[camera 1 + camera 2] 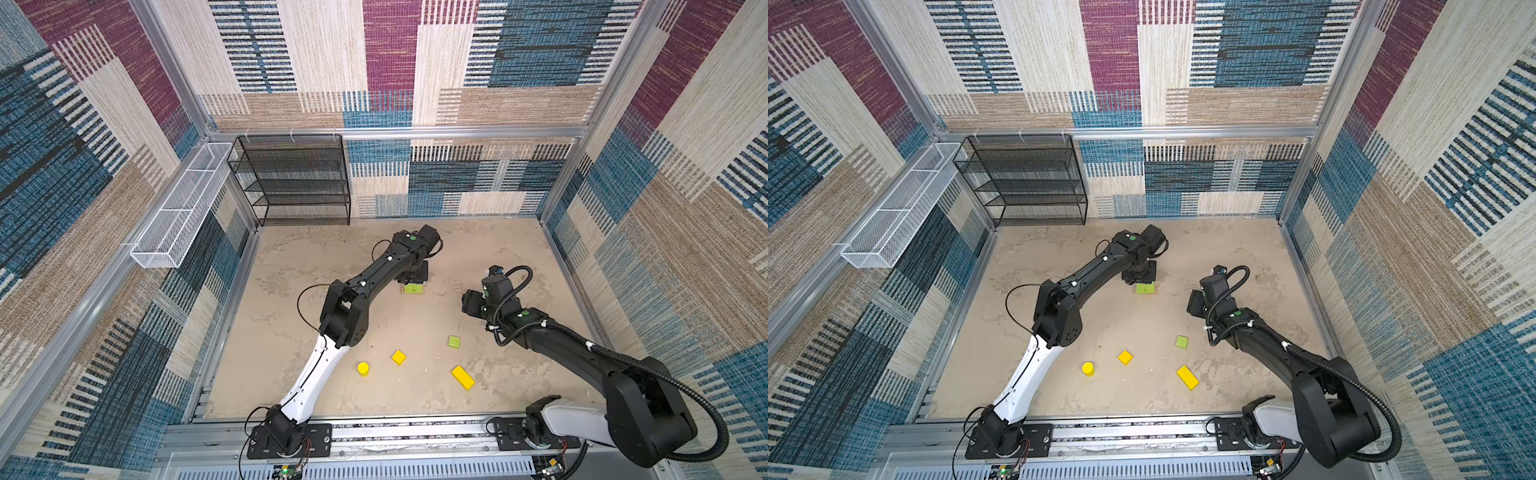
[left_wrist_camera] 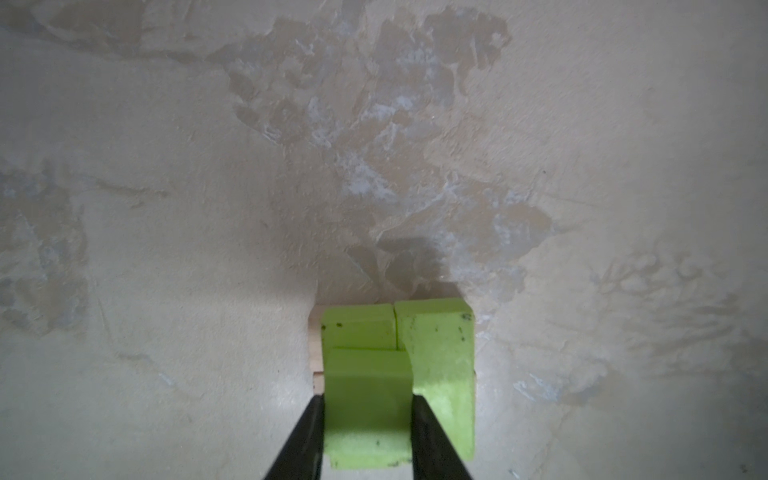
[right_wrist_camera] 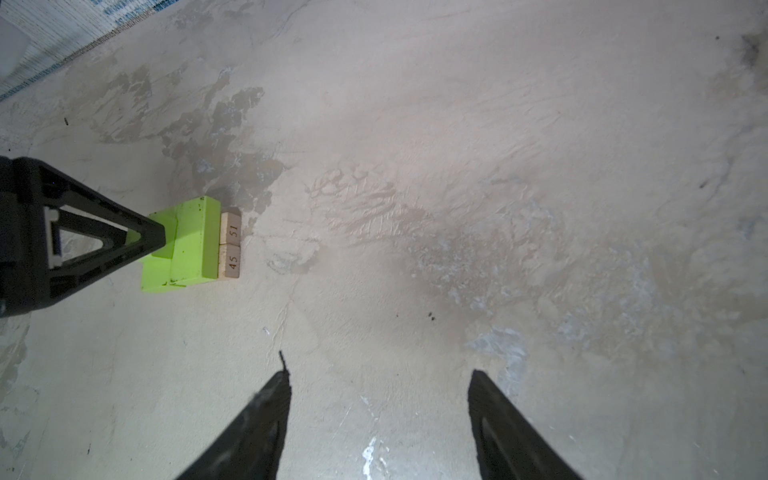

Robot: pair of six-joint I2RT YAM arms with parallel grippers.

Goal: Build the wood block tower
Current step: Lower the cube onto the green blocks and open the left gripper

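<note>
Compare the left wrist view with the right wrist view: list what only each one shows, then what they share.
Only the left wrist view: both fingers of the left gripper pressed against a lime-green cube, and the seam between the two long green blocks under it.
Only the right wrist view: the numbers 51 and 45 on the tan planks' ends, and the right gripper, open and holding nothing.
Both: the green stack on the tan planks, the left gripper at it, the beige table.
</note>
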